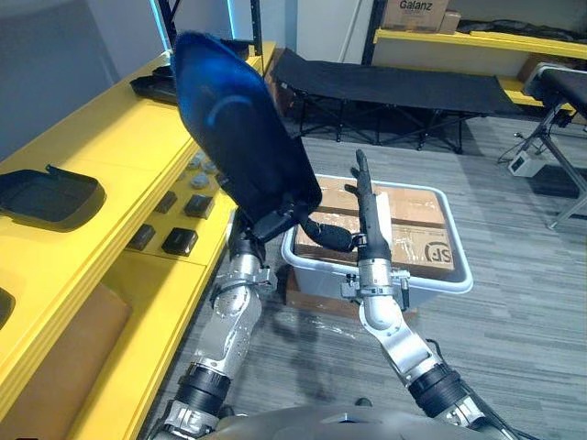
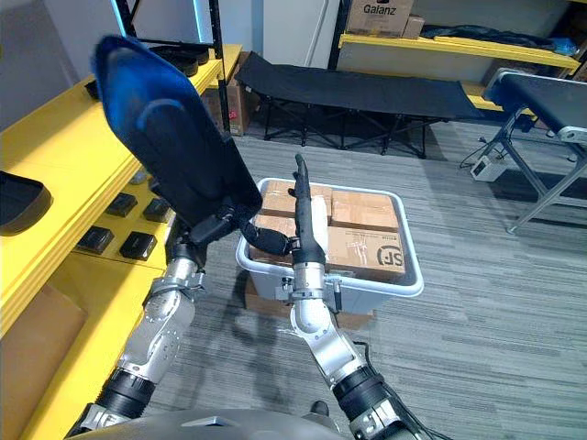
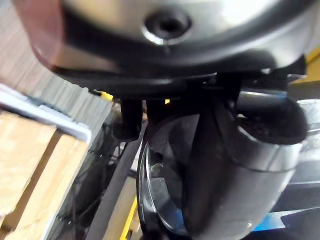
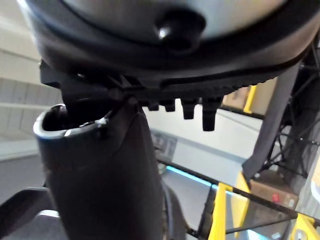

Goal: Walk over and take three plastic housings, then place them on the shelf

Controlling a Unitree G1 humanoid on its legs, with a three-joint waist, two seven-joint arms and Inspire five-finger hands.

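Housing raised beside the shelf, placement pending
Left hand (image 1: 271,225) pinches the bottom edge of the tilted plastic housing (image 1: 238,128). Right hand (image 1: 370,225) stands flat, fingers straight, alongside. Best to lower it level onto bare yellow shelf (image 1: 110,147), clear of the shelved housing (image 1: 50,194).

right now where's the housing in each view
left eye: upper middle, housing held up in the left hand.
right eye: upper left.
left wrist: likely the dark glossy curve past the thumb.
right wrist: cannot tell.
Shared landmark: the yellow shelf at both eye views' left.
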